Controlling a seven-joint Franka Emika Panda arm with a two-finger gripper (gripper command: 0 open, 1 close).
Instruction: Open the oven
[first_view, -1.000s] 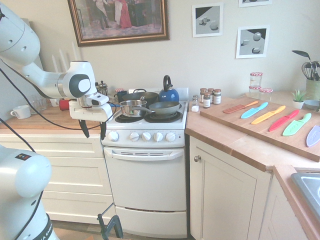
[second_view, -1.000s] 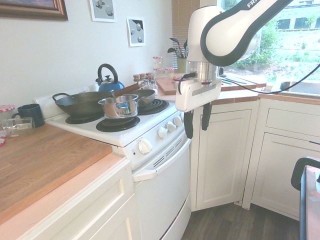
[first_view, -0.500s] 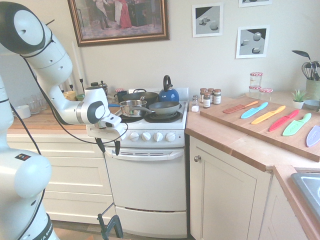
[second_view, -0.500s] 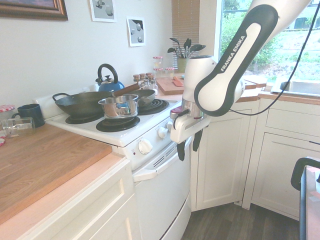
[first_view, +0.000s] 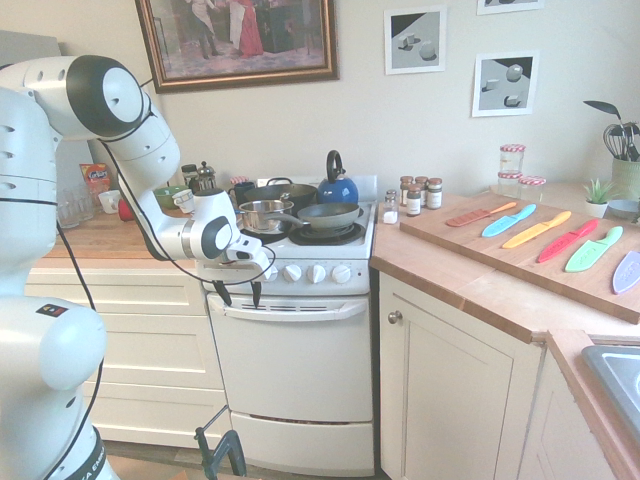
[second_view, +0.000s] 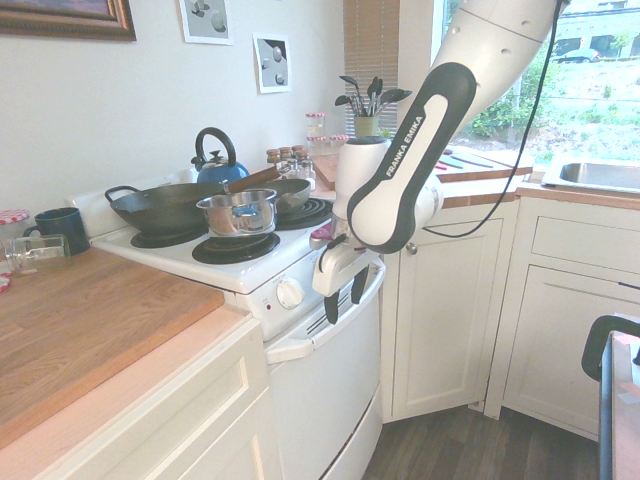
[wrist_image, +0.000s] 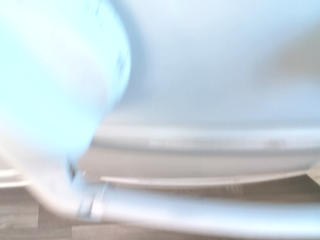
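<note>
My tool (first_view: 238, 293) hangs with its fingers apart, pointing down, holding nothing. The oven (first_view: 290, 370) is right behind it, door shut, the handle (first_view: 300, 311) just below my fingertips.

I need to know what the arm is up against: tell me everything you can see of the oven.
The oven is a white freestanding range between cream cabinets. Its drop-down door is shut, with a wide white handle across the top and a drawer panel below. White knobs line the front; pans and a blue kettle sit on the black burners. The open claw hangs at the handle's left end.
</note>
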